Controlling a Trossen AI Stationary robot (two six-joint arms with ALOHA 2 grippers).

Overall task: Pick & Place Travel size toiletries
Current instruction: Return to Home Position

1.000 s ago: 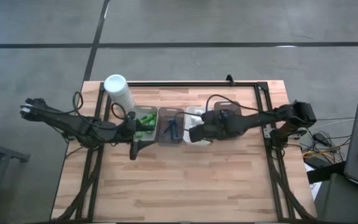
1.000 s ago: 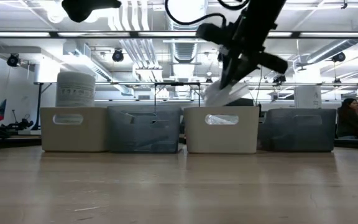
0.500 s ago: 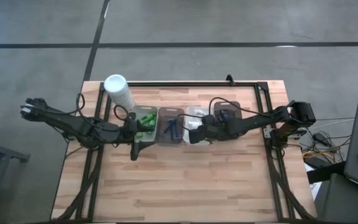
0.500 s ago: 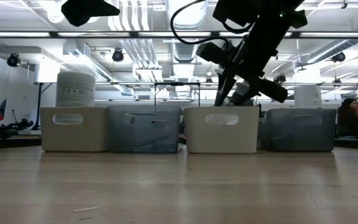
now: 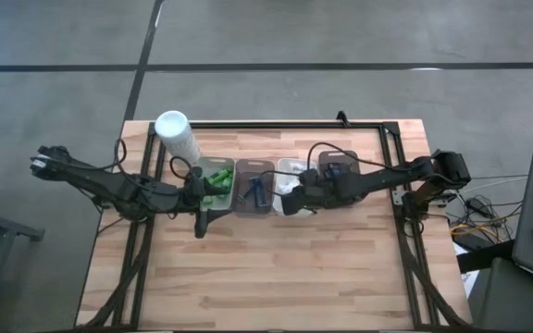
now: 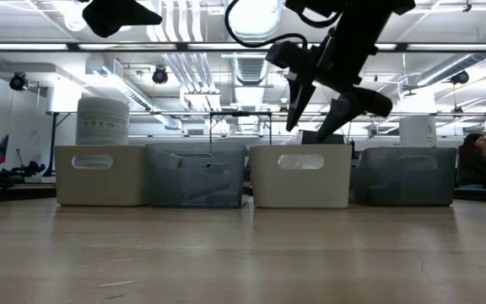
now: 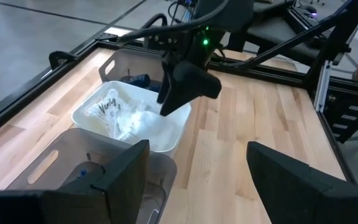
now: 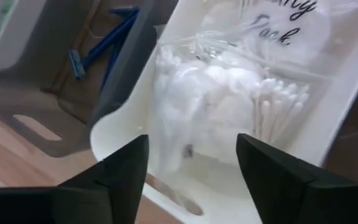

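Cotton pack [image 8: 219, 93] in bin [image 8: 112, 132]; right pincer [image 8: 192, 142] spread above.

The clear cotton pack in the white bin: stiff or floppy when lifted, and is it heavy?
Probably floppy: the cotton pack is a crinkled clear bag of soft white cotton. Likely light for its bulk. Its glossy film may slip in the right gripper, open above the white bin; the left gripper waits by the green bottles.

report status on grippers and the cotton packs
Right gripper open, empty, above white bin. Left gripper open, beside green-bottle bin. Cotton packs lying in it. Nothing seen blocking.
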